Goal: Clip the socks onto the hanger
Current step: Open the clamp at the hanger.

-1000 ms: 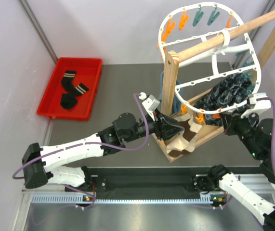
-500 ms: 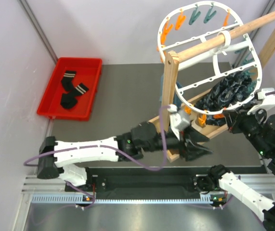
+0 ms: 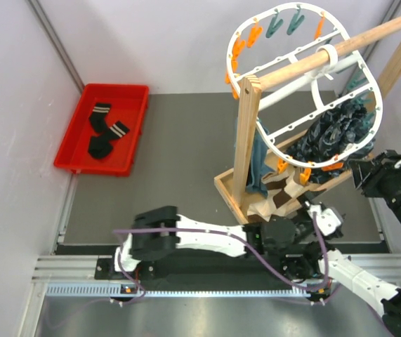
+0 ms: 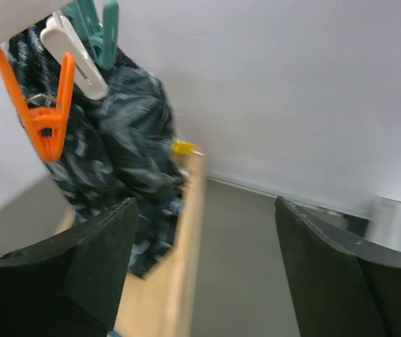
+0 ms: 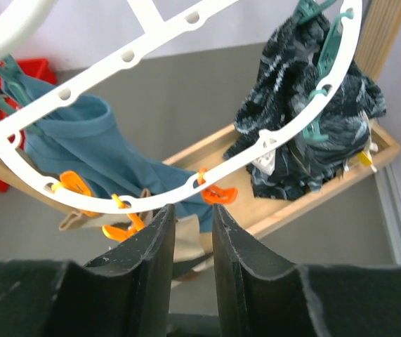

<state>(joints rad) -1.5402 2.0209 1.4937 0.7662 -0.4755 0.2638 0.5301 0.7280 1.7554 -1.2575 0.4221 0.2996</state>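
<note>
Red plastic makes the tray (image 3: 77, 151) on the far left of the grey table (image 3: 179, 168). Two black socks (image 3: 105, 130) with white stripes on the cuffs lie in it, touching each other.

Going right, a wooden rack (image 3: 246, 140) stands on the table with a pole on top. The big white hanger (image 5: 91, 76) hangs from that pole, and it is tilted. Orange pegs (image 3: 237, 50) and green pegs (image 3: 284, 22) dangle all round its edge. A blue cloth (image 3: 254, 165) hangs down beside the wooden post. A brown and cream sock (image 3: 279, 200) hangs just under the orange pegs at the low end of the hanger. A bunch of dark speckled cloth (image 3: 333, 133) hangs on the right side of the hanger.

The left arm reaches across the near edge of the table, right under the hanger. The left claw (image 4: 201, 210) is wide apart and holds nothing.

The right claw (image 5: 189, 210) is at the far right, near the hanger's low edge. Its two fingers have only a thin gap, and nothing is between them.
</note>
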